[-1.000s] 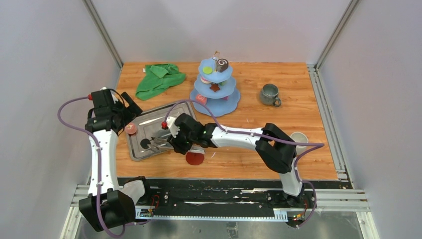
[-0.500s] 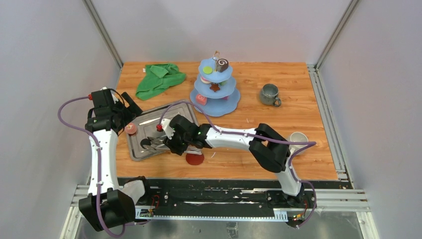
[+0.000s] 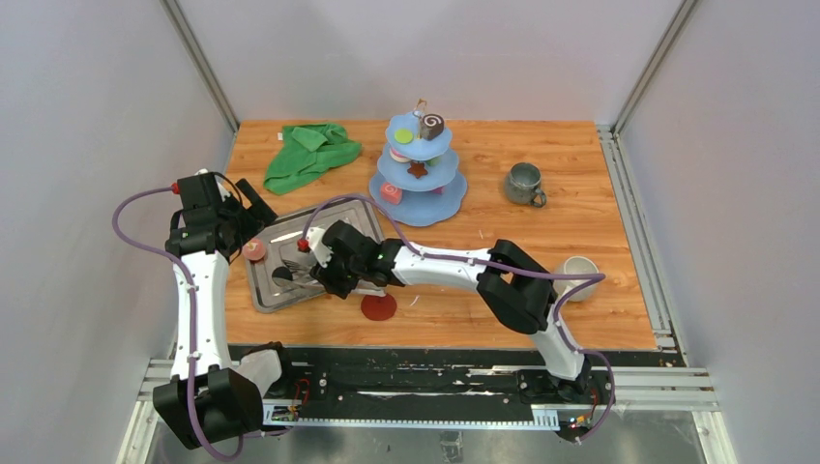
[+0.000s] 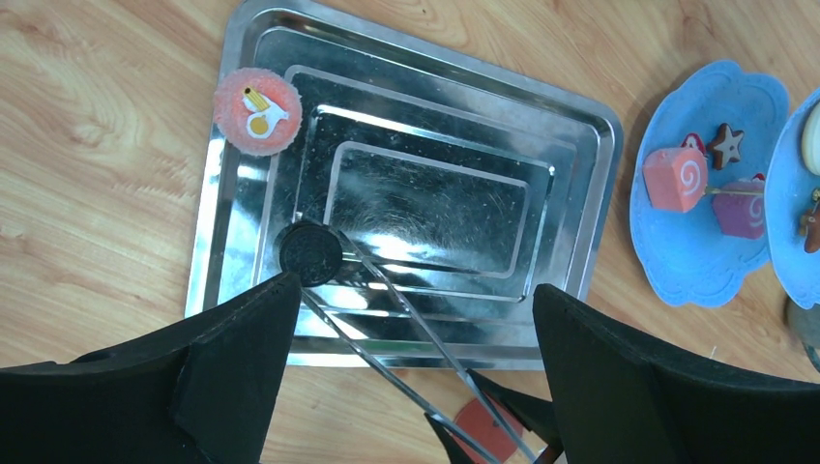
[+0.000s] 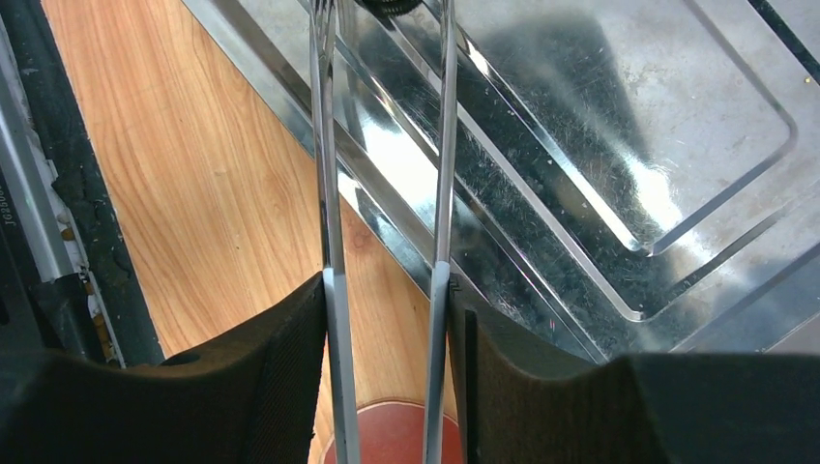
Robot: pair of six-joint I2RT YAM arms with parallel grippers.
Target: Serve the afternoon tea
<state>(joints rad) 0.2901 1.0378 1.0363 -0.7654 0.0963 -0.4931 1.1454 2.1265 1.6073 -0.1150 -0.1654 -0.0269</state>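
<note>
**Operator:** Report the right gripper (image 5: pixel 387 314) state.

**Technician:** It is clenched on the handle end of the metal tongs (image 4: pixel 425 339). The tong tips sit on either side of the black disc (image 4: pixel 311 253). The disc lies in the steel tray (image 4: pixel 435 208), close to its near-left corner. Tip contact with the disc appears likely but cannot be confirmed.

**Operator:** And the left gripper (image 4: pixel 416 300)?

**Technician:** Released, jaws wide apart, holding nothing, positioned above the tray. A pink disc (image 4: pixel 257 112) lies on the tray's left rim. The grey-green mug (image 3: pixel 524 184) stands to the right of the blue tiered stand (image 3: pixel 425 208). The white mug (image 3: pixel 578 277) stands near the right edge of the tabletop (image 3: pixel 580 155).
</note>
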